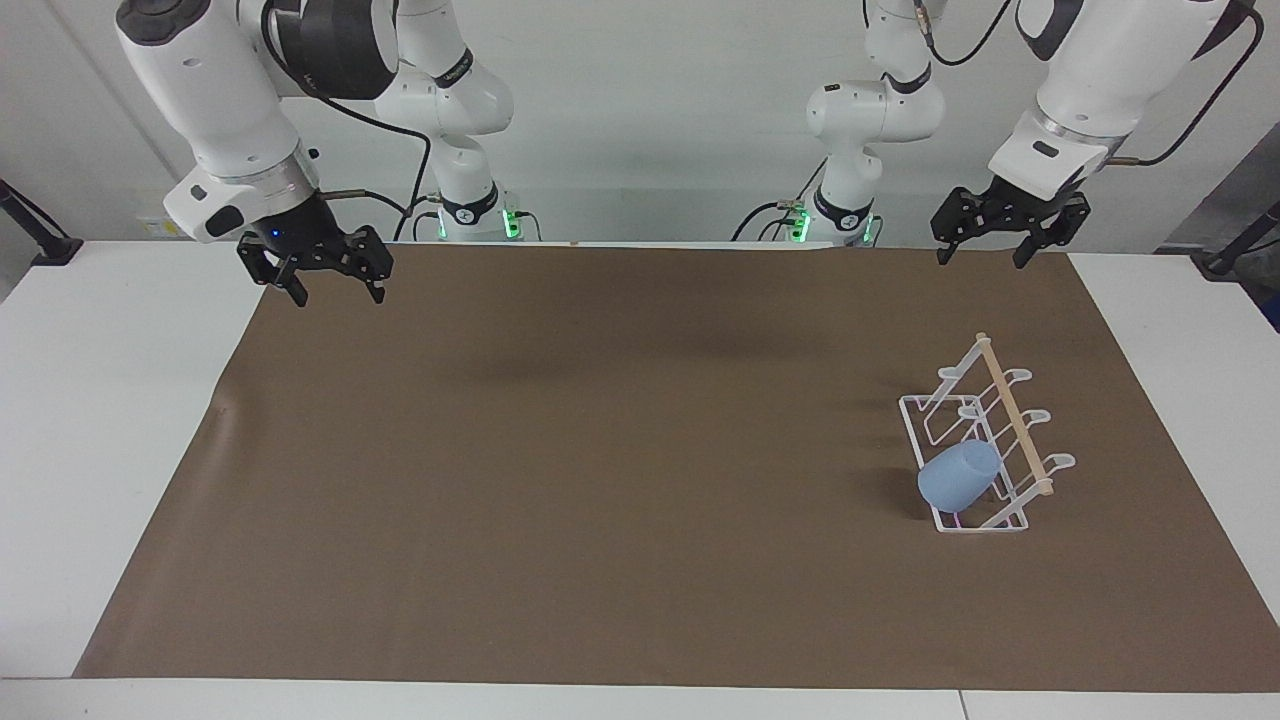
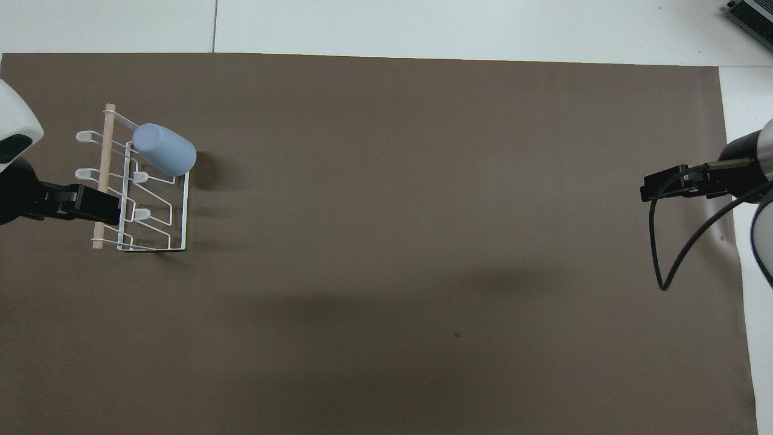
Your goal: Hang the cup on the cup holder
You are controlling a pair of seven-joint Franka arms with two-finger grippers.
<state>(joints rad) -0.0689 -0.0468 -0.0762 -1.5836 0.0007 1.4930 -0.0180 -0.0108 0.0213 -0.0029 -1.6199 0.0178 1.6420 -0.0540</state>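
Observation:
The light-blue cup [image 1: 958, 477] hangs mouth-down and tilted on the end prong of the white wire cup holder [image 1: 1012, 412], at the end farthest from the robots. Cup [image 2: 164, 149] and holder [image 2: 183, 211] also show in the overhead view, at the left arm's end of the mat. My left gripper [image 1: 982, 257] is open and empty. It hangs high in the air, well clear of the holder, over the left arm's end of the mat. From overhead the left gripper [image 2: 96, 205] overlaps the holder's wooden dowel [image 2: 109, 139]. My right gripper [image 1: 340, 293] is open and empty, waiting over the mat's other end.
A brown mat [image 1: 600, 480] covers most of the white table [image 1: 100, 400]. The holder's other prongs [image 1: 1033, 415] carry nothing. A black cable [image 2: 658, 254] loops down from the right arm's wrist.

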